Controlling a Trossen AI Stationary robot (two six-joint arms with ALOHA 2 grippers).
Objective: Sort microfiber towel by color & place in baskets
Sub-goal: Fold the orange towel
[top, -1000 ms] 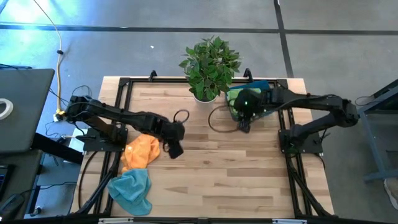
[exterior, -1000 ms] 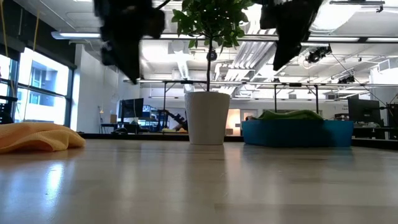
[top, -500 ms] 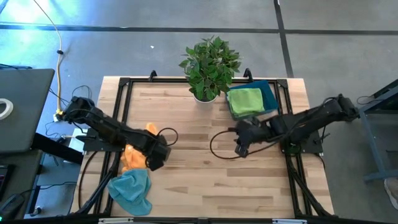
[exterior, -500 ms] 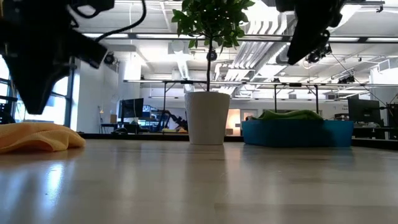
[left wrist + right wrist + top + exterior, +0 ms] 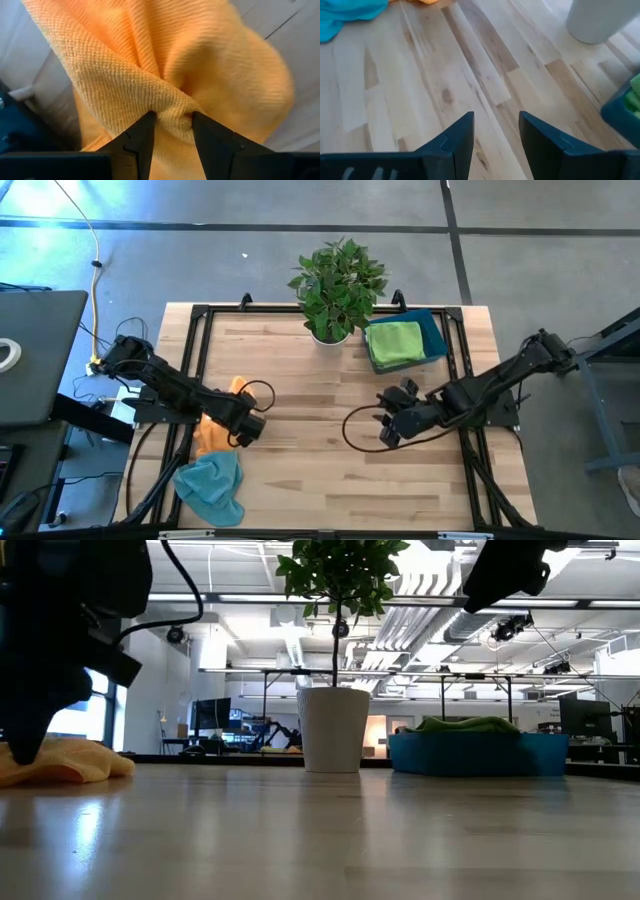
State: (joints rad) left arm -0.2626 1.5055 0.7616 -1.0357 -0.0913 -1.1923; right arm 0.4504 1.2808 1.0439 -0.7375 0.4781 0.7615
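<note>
On the tabletop (image 5: 330, 470): three towels, one basket (image 5: 434, 330) | left end effector (image 5: 170, 131) closing on orange towel (image 5: 222, 420) | right end effector (image 5: 495, 131) apart, above bare wood

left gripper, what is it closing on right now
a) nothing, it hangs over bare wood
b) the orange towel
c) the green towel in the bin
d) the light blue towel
b) In the left wrist view the left gripper has its fingers closing on a bunched fold of the orange towel; the high view puts it at that towel on the table's left side.
</note>
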